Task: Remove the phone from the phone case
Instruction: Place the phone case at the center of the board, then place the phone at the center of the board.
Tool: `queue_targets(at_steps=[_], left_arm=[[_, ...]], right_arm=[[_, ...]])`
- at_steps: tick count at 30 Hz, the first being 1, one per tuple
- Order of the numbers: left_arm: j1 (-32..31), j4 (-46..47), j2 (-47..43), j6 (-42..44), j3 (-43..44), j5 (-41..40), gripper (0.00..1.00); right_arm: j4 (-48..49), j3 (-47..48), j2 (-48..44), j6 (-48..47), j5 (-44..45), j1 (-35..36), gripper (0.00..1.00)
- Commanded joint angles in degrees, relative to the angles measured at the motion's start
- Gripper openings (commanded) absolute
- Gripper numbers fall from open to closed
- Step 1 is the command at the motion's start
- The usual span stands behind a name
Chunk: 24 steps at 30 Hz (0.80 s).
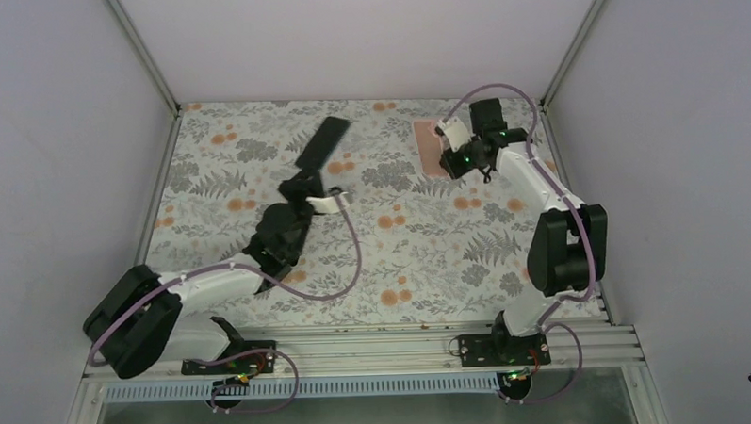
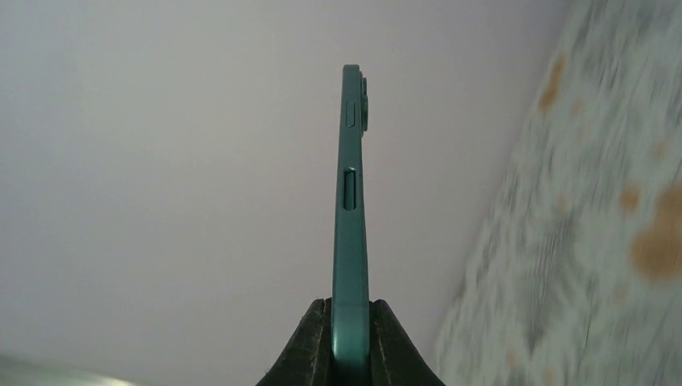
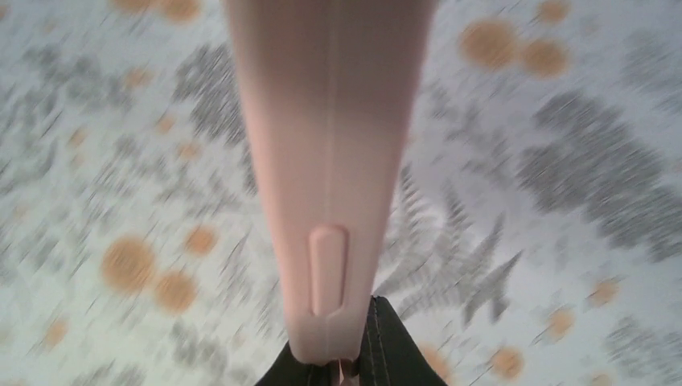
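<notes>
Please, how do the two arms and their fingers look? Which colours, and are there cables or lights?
Both the left arm and the right arm alternate white links with chunky black joints. A thin mauve cable loops loosely along each one. Small green lights glow near the right wrist. The fingers are dark, matt wedges.

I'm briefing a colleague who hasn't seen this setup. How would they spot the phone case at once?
On the flowered table, look to the far right corner, at the right claw. The phone case is the flat pink piece clamped there; the phone, in the left claw, is dark green.
</notes>
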Motion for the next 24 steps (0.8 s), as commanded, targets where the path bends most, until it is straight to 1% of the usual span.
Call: queue_targets(at_steps=[1, 4, 6, 9, 11, 14, 16, 18, 19, 20, 21, 22, 23, 24], left_arm=[[10.24, 4.14, -8.09, 5.84, -7.42, -3.45, 0.02], [18.54, 0.77, -11.89, 6.94, -12.72, -0.49, 0.02], [23.85, -1.24, -12.75, 7.5, -15.85, 1.84, 0.02], [29.22, -3.65, -12.09, 10.27, -20.59, 5.49, 0.02], [30.31, -3.01, -9.61, 11.23, -23.79, 4.21, 0.02], [30.56, 5.36, -4.87, 14.45, -28.5, 2.82, 0.02], [30.65, 9.09, -2.45, 16.36, -30.82, 2.29, 0.02], [30.64, 9.41, -0.63, 18.03, -32.36, 1.88, 0.02], [30.74, 9.33, 0.19, 18.68, -33.09, 1.49, 0.02], [30.73, 9.91, 0.69, 19.17, -33.76, 1.27, 0.03], [30.78, 9.66, 0.74, 19.85, -34.72, 1.38, 0.06], [30.8, 9.33, 0.23, 20.58, -35.65, 1.81, 0.14], [30.76, 8.25, -0.77, 21.03, -36.39, 2.45, 0.31], [30.78, 5.42, -2.78, 21.05, -36.84, 3.21, 0.57]], right_arm=[[-13.96, -4.4, -5.11, -7.89, -12.11, -0.76, 0.04], [-17.62, -9.21, -5.0, -10.02, -14.2, -0.77, 0.03], [-17.29, -12.11, -4.56, -10.11, -13.71, -0.82, 0.04], [-15.41, -14.98, -3.78, -8.88, -13.11, -1.08, 0.03], [-14.08, -15.66, -2.88, -7.67, -12.99, -1.27, 0.03], [-12.21, -15.91, -0.25, -5.75, -11.44, -1.81, 0.03], [-11.08, -15.92, 0.85, -4.78, -9.43, -2.35, 0.04], [-10.19, -15.72, 2.07, -3.93, -6.92, -3.61, 0.05], [-10.02, -15.36, 2.41, -3.87, -6.44, -4.58, 0.08], [-9.97, -14.92, 2.92, -3.91, -6.24, -5.74, 0.16], [-9.74, -14.52, 3.21, -3.85, -5.35, -6.77, 0.25], [-9.44, -14.35, 3.24, -3.87, -4.07, -7.41, 0.37], [-8.96, -14.33, 3.02, -3.91, -2.03, -7.72, 0.52], [-8.45, -14.37, 2.18, -3.96, 0.01, -7.83, 0.62]])
